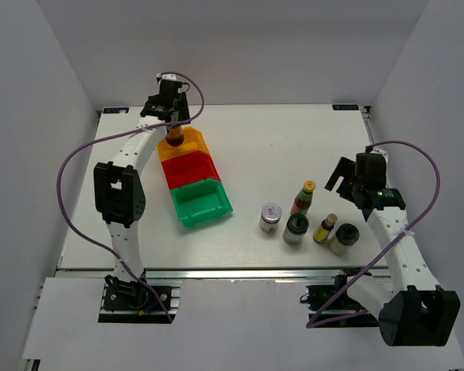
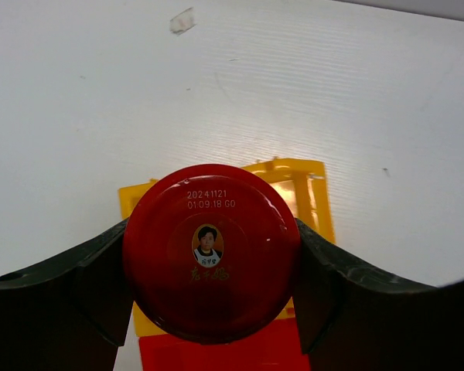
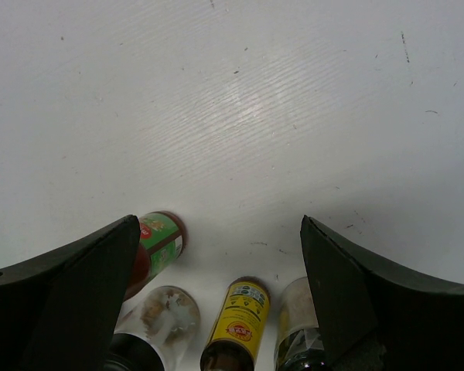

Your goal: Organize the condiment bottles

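My left gripper (image 1: 172, 122) is shut on the red-capped jar (image 2: 211, 251), its fingers (image 2: 100, 286) pressing both sides of the cap, and holds it over the yellow bin (image 1: 192, 147). The jar's body shows under the gripper in the top view (image 1: 175, 138). My right gripper (image 1: 346, 178) is open and empty, just behind the other bottles. These stand in a group: a silver-capped jar (image 1: 271, 218), a black-lidded jar (image 1: 295, 229), a tall yellow-capped bottle (image 1: 303, 198), a small yellow-capped bottle (image 1: 325, 228) and a second black-lidded jar (image 1: 343, 238). The right wrist view shows the yellow-labelled bottle (image 3: 238, 321) between the open fingers.
A red bin (image 1: 189, 168) and a green bin (image 1: 201, 201) sit in a row in front of the yellow bin (image 2: 298, 185), left of centre. The red bin (image 2: 216, 354) shows under the jar. The table's rear edge lies close behind the left gripper.
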Controlling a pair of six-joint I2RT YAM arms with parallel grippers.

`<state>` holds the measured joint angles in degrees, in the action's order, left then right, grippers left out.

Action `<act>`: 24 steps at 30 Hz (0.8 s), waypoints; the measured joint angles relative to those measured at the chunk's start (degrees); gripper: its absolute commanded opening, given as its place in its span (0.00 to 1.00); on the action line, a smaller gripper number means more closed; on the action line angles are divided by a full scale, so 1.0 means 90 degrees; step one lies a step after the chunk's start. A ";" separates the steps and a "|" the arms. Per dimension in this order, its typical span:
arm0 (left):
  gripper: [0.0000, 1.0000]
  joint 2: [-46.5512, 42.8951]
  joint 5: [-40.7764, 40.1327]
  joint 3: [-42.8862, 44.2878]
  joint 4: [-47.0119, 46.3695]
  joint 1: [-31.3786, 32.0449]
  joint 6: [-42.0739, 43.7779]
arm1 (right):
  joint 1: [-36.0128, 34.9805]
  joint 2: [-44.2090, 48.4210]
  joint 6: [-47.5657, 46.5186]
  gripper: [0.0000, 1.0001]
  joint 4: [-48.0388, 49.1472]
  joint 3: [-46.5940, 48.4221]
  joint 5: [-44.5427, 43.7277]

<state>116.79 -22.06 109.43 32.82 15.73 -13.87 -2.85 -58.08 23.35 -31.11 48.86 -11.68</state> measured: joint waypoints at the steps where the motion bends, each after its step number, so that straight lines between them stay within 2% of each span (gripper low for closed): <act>1: 0.18 0.0000 -0.0002 -0.0041 0.0012 -0.0087 -0.0024 | 0.0000 0.0000 0.0000 0.89 0.0000 0.0000 0.0000; 9: 0.16 0.0012 -0.0175 -0.0126 0.0260 -0.0187 -0.0325 | 0.0000 -0.0019 0.0000 0.89 -0.0002 0.0000 -0.0046; 14: 0.23 0.0005 -0.0287 -0.0678 0.0032 -0.0146 -0.0493 | 0.0000 -0.0036 0.0002 0.89 -0.0002 0.0000 -0.0049; 18: 0.21 0.0015 -0.0304 -0.1127 0.0041 -0.0141 -0.0544 | 0.0000 -0.0046 0.0000 0.89 -0.0002 0.0000 -0.0049; 22: 0.21 0.0017 -0.0330 -0.1151 -0.0085 -0.0146 -0.0627 | 0.0000 -0.0046 0.0002 0.89 -0.0005 0.0000 -0.0051; 24: 0.32 0.0017 -0.0335 -0.1161 -0.0083 -0.0148 -0.0634 | 0.0000 -0.0046 0.0002 0.89 -0.0005 0.0000 -0.0053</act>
<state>116.95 -25.08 98.98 32.08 14.39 -19.57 -2.85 -58.50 23.38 -31.16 48.86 -12.16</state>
